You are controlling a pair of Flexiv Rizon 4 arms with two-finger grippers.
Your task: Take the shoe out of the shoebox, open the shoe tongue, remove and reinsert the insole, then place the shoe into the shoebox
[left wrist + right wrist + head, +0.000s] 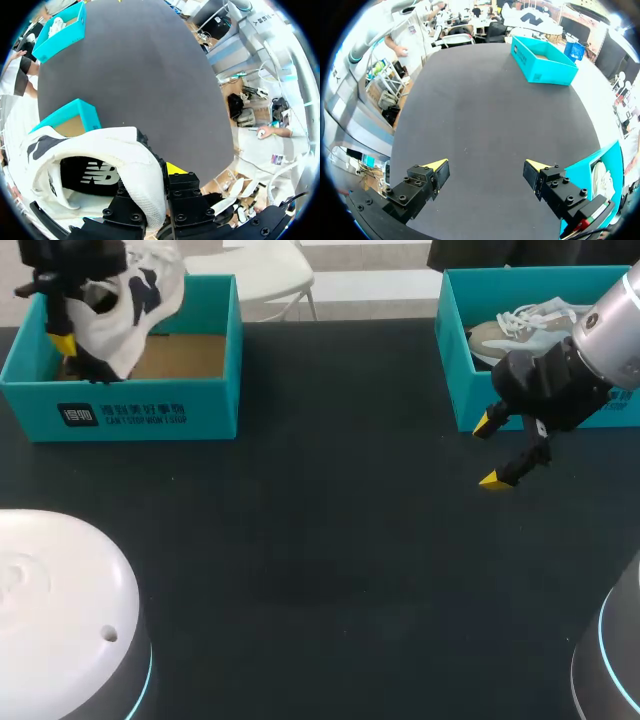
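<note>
The white mesh sneaker with dark navy patches [130, 295] [100, 145] is being held in the air by the left gripper [68, 348] [166, 175], just above the open teal cardboard shoebox [150, 405] [70, 112] at the left side of the black table [330, 540]. In the left wrist view, the soft white wall of the upper is being pinched from two sides, so the sneaker is being grasped firmly by this claw. The right gripper [492, 452] [485, 167] is being held released, with its fingers wide apart and nothing between them; it is hanging over the table just in front of a second teal shoebox [455, 360], where a beige sneaker with white laces [520, 330] is lying.

The held sneaker is being judged as light; its mesh is thin and is folding under the pinch, so swinging or slipping is being expected. The sole is probably the stiff part, and a hold at the heel is being advised while the tongue is being pulled. The dark insole [95, 175], seen inside the opening, is probably thin and flexible; its heel edge is being suggested as the place to take it.
</note>
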